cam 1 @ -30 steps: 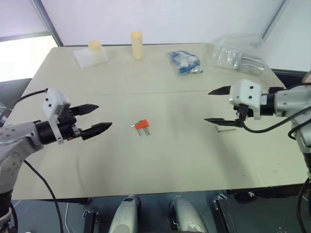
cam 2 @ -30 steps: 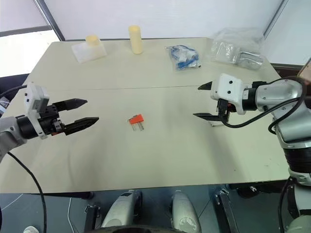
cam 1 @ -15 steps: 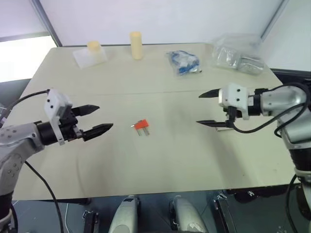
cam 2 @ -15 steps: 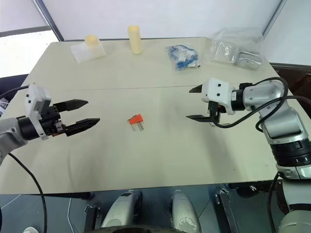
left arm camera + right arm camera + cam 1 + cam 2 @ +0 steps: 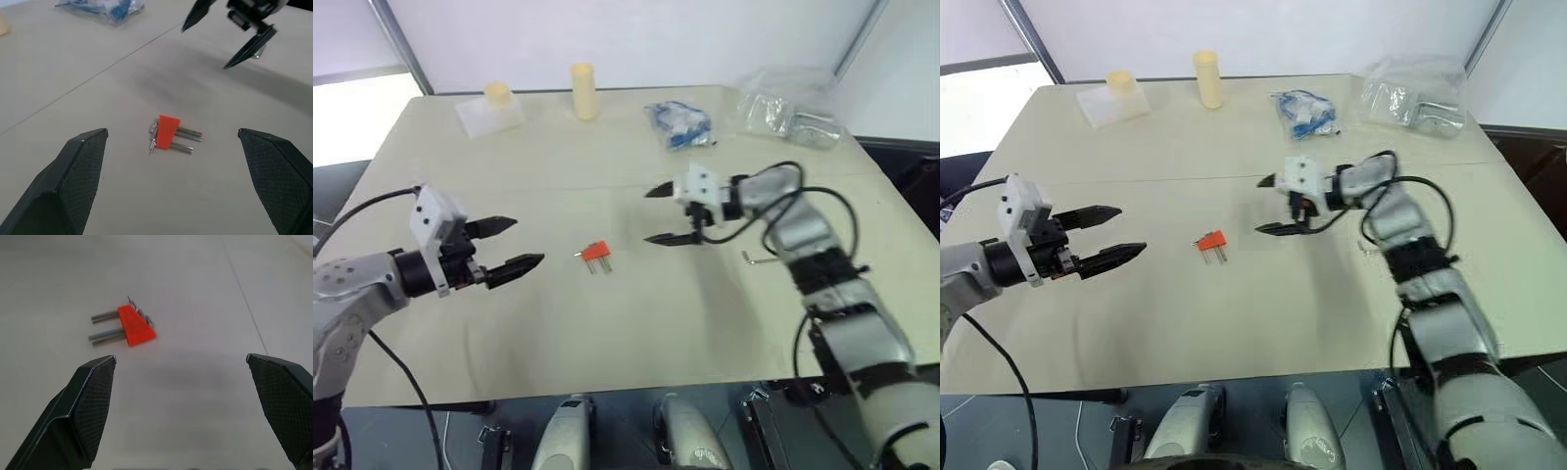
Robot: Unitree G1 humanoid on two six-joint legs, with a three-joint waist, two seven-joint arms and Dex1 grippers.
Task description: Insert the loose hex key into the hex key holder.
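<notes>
The hex key holder (image 5: 597,252), a small red-orange block with short silvery keys sticking out, lies flat at the middle of the table (image 5: 636,333). My left gripper (image 5: 524,243) hovers open just left of it, pointing at it. From the right, my right gripper (image 5: 648,215) faces the holder (image 5: 136,326), open and empty, a short gap away. The loose hex key (image 5: 759,258), a thin silvery L, lies on the table further right, under my right forearm. In the left wrist view the holder (image 5: 168,132) lies between my own fingers, with the right gripper (image 5: 205,48) beyond it.
Along the far edge stand a yellow cylinder (image 5: 583,90), a clear box with a yellow piece (image 5: 491,108), a blue packet (image 5: 680,124) and a clear plastic bag (image 5: 783,113). Bare tabletop surrounds the holder.
My right gripper has swung left and slightly down, from over the loose hex key to just right of the holder, still open. The left gripper has stayed put.
</notes>
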